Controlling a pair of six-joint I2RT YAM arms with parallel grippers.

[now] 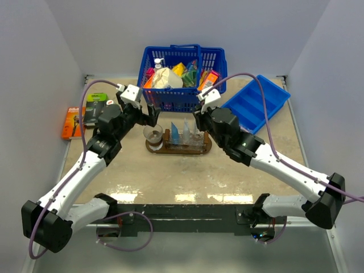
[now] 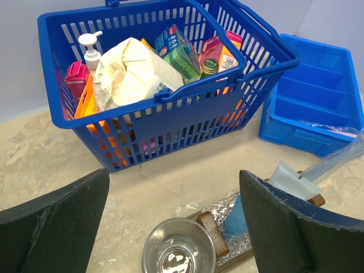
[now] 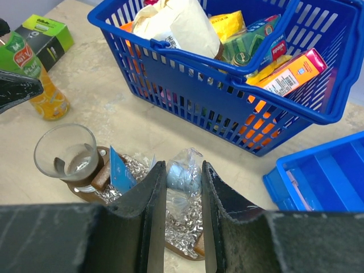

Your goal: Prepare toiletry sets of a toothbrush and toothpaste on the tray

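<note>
**Top view:** the tray [image 1: 208, 147] lies on the worktop [image 1: 170, 176] between both claws, just in front of the basket [image 1: 182, 74], within reach of either arm. 1 blue tube [image 1: 175, 134] stands upright on it.

**Left wrist view:** the left claw [image 2: 173, 182] hangs released above 1 empty glass cup [image 2: 178, 253] at the tray's end.

**Right wrist view:** the right claw [image 3: 182, 168] is clenched on the clear-wrapped toothbrush [image 3: 182, 185] above the tray, probably to stand it there. The basket and the blue bin [image 3: 318, 176] crowd the far side.
</note>
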